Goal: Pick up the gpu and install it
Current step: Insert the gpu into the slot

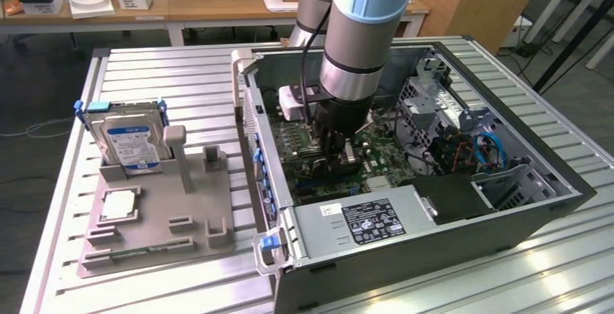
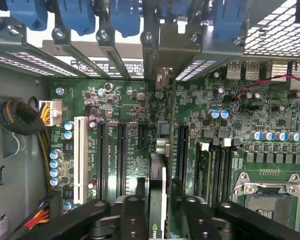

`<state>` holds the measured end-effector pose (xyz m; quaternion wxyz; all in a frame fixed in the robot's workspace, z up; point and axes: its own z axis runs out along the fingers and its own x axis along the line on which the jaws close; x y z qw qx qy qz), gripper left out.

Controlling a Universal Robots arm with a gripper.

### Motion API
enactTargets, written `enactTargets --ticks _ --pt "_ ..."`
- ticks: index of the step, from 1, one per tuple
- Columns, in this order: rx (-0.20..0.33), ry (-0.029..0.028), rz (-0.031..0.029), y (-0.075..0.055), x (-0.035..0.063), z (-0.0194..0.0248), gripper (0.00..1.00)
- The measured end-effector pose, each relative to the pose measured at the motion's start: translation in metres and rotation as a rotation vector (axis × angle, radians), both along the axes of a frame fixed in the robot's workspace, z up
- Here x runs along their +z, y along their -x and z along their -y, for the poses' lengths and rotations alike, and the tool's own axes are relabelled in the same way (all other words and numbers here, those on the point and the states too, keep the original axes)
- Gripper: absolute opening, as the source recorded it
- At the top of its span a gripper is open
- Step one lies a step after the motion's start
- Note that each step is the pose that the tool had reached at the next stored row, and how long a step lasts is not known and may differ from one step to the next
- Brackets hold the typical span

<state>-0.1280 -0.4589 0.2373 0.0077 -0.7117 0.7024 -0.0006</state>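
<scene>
Working now on the install step, the picking up being already done. Holding the gpu edge-on between the two halves of the pincer, closed on the card from both sides. Hanging low inside the open computer case, with the pincer just above the green motherboard. Card standing upright, running toward the back wall of the case, with a row of long dark slots directly under and beside it. Judging the next move: the card being already down in its slot, opening the pincer to let go of it.
</scene>
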Motion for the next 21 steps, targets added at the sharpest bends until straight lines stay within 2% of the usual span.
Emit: enactTargets --ticks 1,2,4,5,6,21 --pt "0.0 0.0002 0.0 0.0 0.0001 0.0 0.33" --pt "0.0 0.0002 -0.0001 0.0 0.0001 0.0 0.33" --pt "0.0 0.0003 -0.0001 -0.0001 0.0001 0.0 0.45" --pt "0.0 0.0002 -0.0001 -0.0001 0.0001 0.0 0.45" --pt "0.0 0.0002 -0.0001 -0.0001 0.0001 0.0 0.51" --pt "0.0 0.0002 -0.0004 -0.0001 0.0002 0.0 0.51"
